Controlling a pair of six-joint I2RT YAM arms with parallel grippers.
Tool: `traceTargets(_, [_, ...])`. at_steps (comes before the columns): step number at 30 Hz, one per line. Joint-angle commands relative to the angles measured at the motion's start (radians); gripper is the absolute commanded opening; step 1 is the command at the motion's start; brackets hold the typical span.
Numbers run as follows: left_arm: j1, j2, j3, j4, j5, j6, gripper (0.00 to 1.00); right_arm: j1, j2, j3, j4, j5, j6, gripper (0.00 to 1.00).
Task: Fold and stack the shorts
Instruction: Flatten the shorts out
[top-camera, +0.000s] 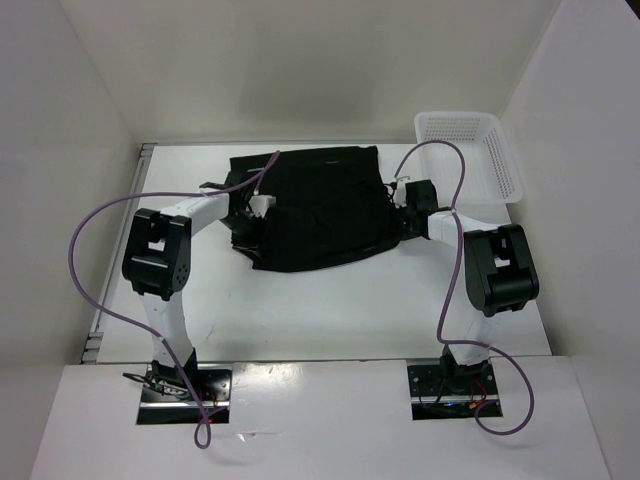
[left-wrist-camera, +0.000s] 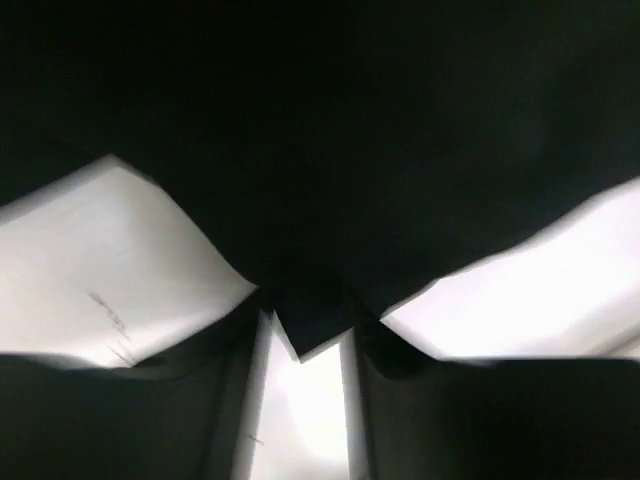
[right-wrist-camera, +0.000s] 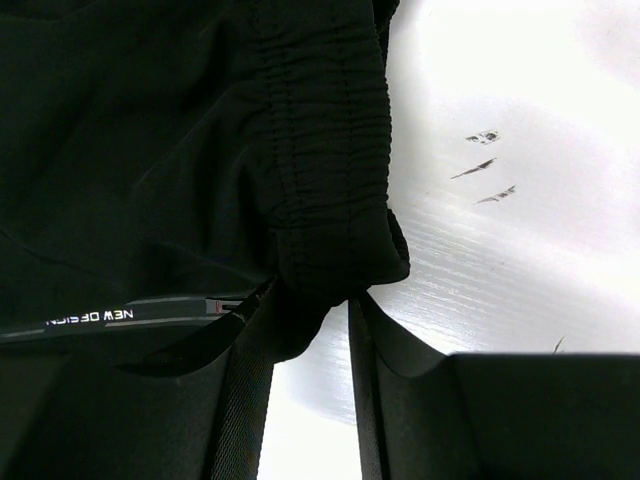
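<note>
Top external view gives the layout: the black shorts (top-camera: 315, 205) lie spread on the white worktop (top-camera: 330, 310) toward the far wall, rumpled along their left and near edges. The left tool (top-camera: 248, 203) sits at their left edge and the right tool (top-camera: 405, 195) at their right edge. A white mesh basket (top-camera: 505, 165) stands in the far right corner, apart from the cloth.

Left wrist view shows what the overhead cannot. The left tool (left-wrist-camera: 308, 335) is closing on a small point of the shorts (left-wrist-camera: 320, 150). The cloth rises from the fingertips like a tent, with the pale worktop (left-wrist-camera: 130, 260) showing under it on both sides.

Right wrist view is sharper. The right tool (right-wrist-camera: 310, 300) is open at the end of the gathered elastic waistband (right-wrist-camera: 320, 130), which bunches at the fingertips. A pale strip (right-wrist-camera: 90, 318) printed with reversed lettering runs across the shorts (right-wrist-camera: 150, 150) near the fingers. Dark scuffs (right-wrist-camera: 485, 165) mark the worktop (right-wrist-camera: 520, 260) to the right.
</note>
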Motion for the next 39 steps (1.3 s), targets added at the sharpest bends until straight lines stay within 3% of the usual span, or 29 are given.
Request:
traceTargets(1, [-0.01,0.06,-0.026,0.084,-0.064,0.007,0.35,0.011,-0.047,0.012,-0.005,-0.01,-0.028,0.4])
traceTargets(4, [-0.01,0.069,-0.026,0.084,-0.042,0.007,0.07,0.011,-0.038,0.012,-0.005,-0.031,-0.028,0.41])
traceTargets(6, [-0.01,0.069,-0.015,0.075,-0.042,0.007,0.0,0.021,-0.029,0.012,-0.005,-0.032,-0.037,0.38])
traceTargets(7, [-0.01,0.069,-0.015,0.064,-0.053,0.007,0.0,0.021,-0.028,0.012,-0.005,-0.032,-0.037,0.29])
traceTargets(9, [-0.01,0.045,-0.015,0.038,-0.066,0.007,0.0,0.021,-0.028,0.021,-0.005,-0.032,-0.049,0.0])
traceTargets(13, [0.036,-0.065,-0.061,-0.07,-0.09,0.007,0.0,0.021,-0.067,0.046,-0.119,-0.203,-0.219,0.0])
traceTargets(16, [0.045,-0.18,-0.141,-0.201,-0.163,0.007,0.0,0.021,-0.145,0.056,-0.364,-0.271,-0.412,0.0])
traceTargets(20, [0.045,-0.294,-0.184,-0.324,-0.148,0.007,0.0,0.056,-0.225,0.009,-0.573,-0.311,-0.544,0.0])
traceTargets(25, [0.025,-0.317,-0.207,-0.417,-0.148,0.007,0.0,0.224,-0.32,-0.057,-0.663,-0.27,-0.624,0.0])
traceTargets(31, [0.025,-0.349,-0.284,-0.496,-0.223,0.007,0.0,0.32,-0.412,-0.138,-0.687,-0.248,-0.635,0.1])
traceTargets(32, [0.025,-0.362,-0.284,-0.496,-0.214,0.007,0.0,0.32,-0.412,-0.138,-0.698,-0.259,-0.649,0.17])
traceTargets(33, [0.025,-0.362,-0.284,-0.505,-0.203,0.007,0.01,0.32,-0.412,-0.128,-0.707,-0.259,-0.672,0.35])
traceTargets(34, [0.013,-0.362,-0.272,-0.515,-0.191,0.007,0.12,0.32,-0.412,-0.109,-0.716,-0.259,-0.681,0.64])
traceTargets(36, [0.013,-0.362,-0.259,-0.554,-0.18,0.007,0.29,0.32,-0.412,-0.079,-0.706,-0.23,-0.681,0.74])
traceTargets(39, [0.013,-0.406,-0.233,-0.574,-0.212,0.007,0.35,0.32,-0.459,0.019,-0.683,-0.174,-0.681,0.84])
